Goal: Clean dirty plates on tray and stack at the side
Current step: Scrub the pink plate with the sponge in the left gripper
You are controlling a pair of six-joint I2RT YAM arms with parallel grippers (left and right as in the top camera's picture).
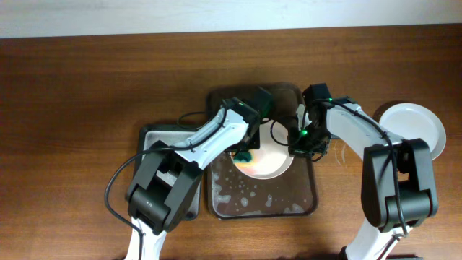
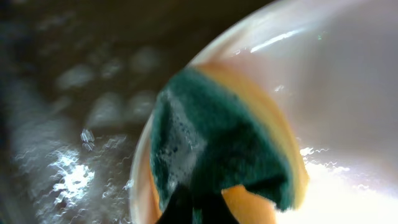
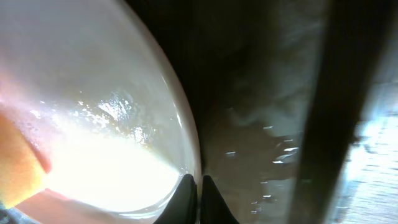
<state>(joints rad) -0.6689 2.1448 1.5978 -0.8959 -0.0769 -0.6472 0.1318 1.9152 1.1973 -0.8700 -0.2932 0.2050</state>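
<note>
A white plate [image 1: 271,160] lies tilted in the dark brown tray [image 1: 303,206], which holds foamy water. My left gripper [image 1: 247,150] is shut on a green and yellow sponge [image 2: 217,143] pressed on the plate's left rim [image 2: 348,81]. My right gripper [image 1: 299,144] is shut on the plate's right rim [image 3: 186,158]; the wet plate [image 3: 93,93] fills the left of the right wrist view. A second white plate [image 1: 415,124] sits on the table at the far right. The mint green plate is out of view.
A smaller black grey-lined tray [image 1: 155,141] lies left of the brown tray, partly under my left arm. The wooden table [image 1: 86,94] surrounds both trays. Soapy water [image 2: 68,168] covers the brown tray's floor [image 3: 261,143].
</note>
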